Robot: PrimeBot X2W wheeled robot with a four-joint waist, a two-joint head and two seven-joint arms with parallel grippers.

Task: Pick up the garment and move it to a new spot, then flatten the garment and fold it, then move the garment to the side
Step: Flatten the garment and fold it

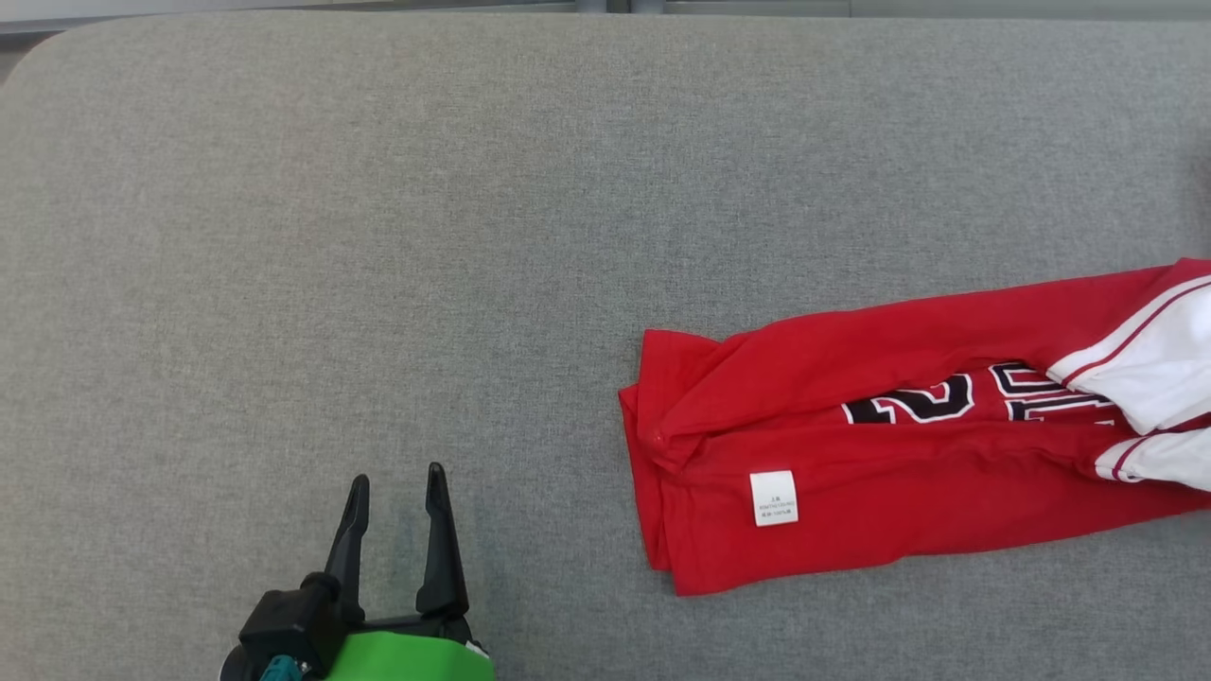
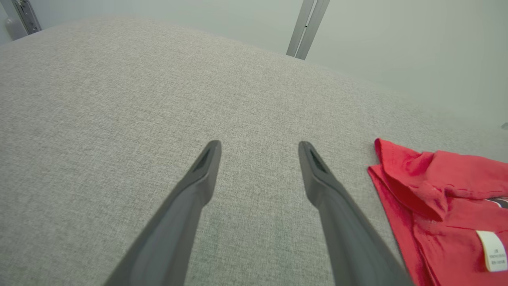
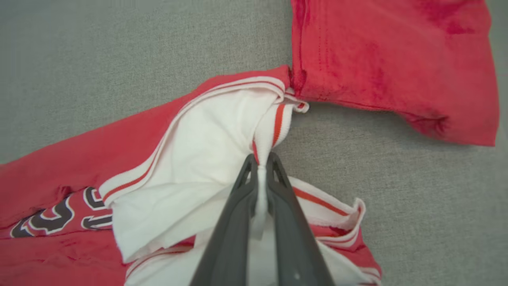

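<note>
Right wrist view showed the right gripper [image 3: 260,159] clamped on the red jersey [image 3: 393,59]. The left gripper [image 1: 397,478] stood spread, left of it.

A grey woven-fabric surface [image 1: 378,236] spreads wide, its far left corner rounded and its weave fine and evenly flecked. Seen from the left wrist, beyond its far edge is a pale grey-green wall [image 2: 397,39]. A slim, slightly leaning metal post [image 2: 307,28] stands against that wall. A second metal fitting [image 2: 22,18] sits at the upper left, too cut off to identify.
</note>
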